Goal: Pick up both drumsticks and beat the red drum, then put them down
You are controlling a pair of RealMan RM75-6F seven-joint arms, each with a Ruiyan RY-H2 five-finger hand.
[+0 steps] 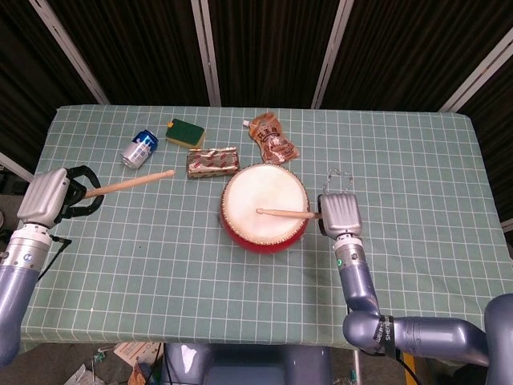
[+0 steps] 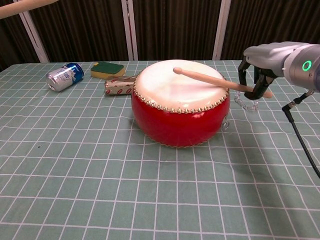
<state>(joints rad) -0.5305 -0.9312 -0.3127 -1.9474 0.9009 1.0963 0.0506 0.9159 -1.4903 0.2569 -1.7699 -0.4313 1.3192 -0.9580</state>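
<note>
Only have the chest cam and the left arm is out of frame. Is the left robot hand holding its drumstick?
Observer: Yes. The head view shows the left robot hand gripping the left drumstick by the table's left edge.
Operator: Where's its tip?
Observer: In the head view it shows between the blue can and the foil packet, left of the red drum, not over it.
Operator: Anything hidden behind the drum?
Observer: An orange-brown pouch lies on the table just behind it.

Green checked tablecloth, dark slatted wall with pale posts
</note>
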